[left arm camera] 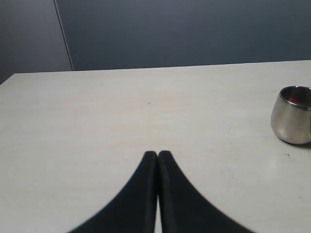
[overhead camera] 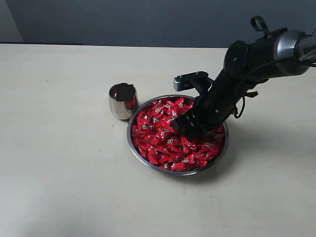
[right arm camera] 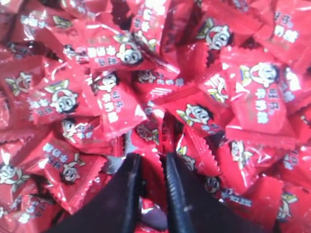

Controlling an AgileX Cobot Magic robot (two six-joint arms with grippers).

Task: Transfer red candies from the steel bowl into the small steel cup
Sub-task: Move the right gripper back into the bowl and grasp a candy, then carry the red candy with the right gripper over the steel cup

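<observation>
From where I stand, the wide shallow steel bowl [overhead camera: 129,138] at mid-table is heaped with shiny red-wrapped candies [overhead camera: 163,143], so I'd say nearly all the work is left. The right gripper [overhead camera: 185,129] is down in the pile, pinching a red wrapper. The small polished steel cup [overhead camera: 122,101] stands just beside the bowl's far-left rim. A red glint shows inside it, candy or reflection I cannot tell. The left gripper [left arm camera: 158,154], pressed together, hangs over the pale table [overhead camera: 59,148].

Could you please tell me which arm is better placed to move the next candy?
Right. The right hand is down in the red candies in the steel bowl, apparently pinching one, beside the small steel cup. The left hand sits shut over the table.
</observation>
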